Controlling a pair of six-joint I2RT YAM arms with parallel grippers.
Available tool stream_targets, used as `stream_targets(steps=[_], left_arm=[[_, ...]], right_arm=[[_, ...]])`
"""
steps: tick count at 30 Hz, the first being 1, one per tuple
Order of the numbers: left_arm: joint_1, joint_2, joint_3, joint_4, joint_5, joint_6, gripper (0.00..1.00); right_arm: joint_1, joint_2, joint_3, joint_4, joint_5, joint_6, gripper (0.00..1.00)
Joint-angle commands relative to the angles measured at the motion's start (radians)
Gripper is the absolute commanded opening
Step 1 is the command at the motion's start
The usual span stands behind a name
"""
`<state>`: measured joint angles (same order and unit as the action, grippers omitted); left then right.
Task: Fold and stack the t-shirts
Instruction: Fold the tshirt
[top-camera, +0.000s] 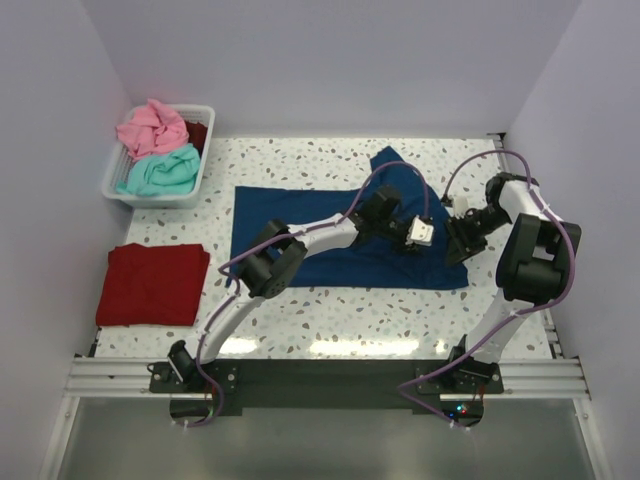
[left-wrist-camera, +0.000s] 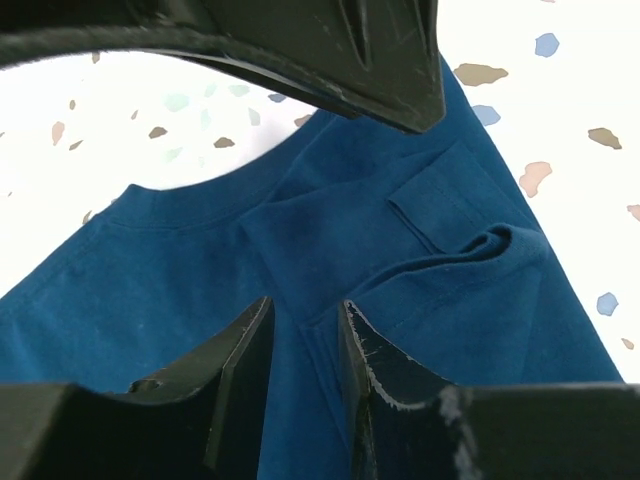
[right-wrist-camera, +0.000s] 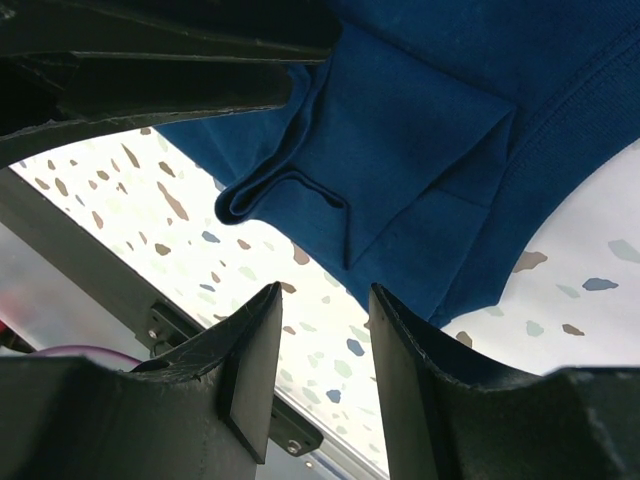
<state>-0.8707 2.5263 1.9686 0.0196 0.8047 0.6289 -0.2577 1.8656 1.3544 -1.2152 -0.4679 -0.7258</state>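
Laundry starts at the far left, where a white basket holds the pink tee bunched behind the teal tee, both crumpled. Just in front of it, near the table's left edge, the dark red tee lies folded into a flat rectangle, well apart from everything else.

In the middle the navy tee is spread across the speckled top. Its left part is flat, and its right part is rumpled, with a flap pointing towards the back wall. The left arm reaches over the navy cloth to that rumpled side. The left gripper hangs low over the collar area, its jaws a narrow way apart with a fold of navy cloth running into the gap. I cannot tell whether they actually pinch it.

Just beside it, at the shirt's right edge, the right gripper faces the other way. Its jaws stand partly apart with nothing between them, only speckled table showing through the gap. A folded navy sleeve sits right by the fingertips.
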Motion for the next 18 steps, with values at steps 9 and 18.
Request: stream_targets(steps=[9, 18], left_arm=[[0.01, 0.015, 0.073, -0.11, -0.03, -0.106, 0.36], [0.015, 0.043, 0.124, -0.149, -0.058, -0.141, 0.27]], right_arm=[[-0.002, 0.006, 0.034, -0.023, -0.028, -0.024, 0.44], [-0.002, 0.015, 0.049, -0.032, -0.034, -0.026, 0.44]])
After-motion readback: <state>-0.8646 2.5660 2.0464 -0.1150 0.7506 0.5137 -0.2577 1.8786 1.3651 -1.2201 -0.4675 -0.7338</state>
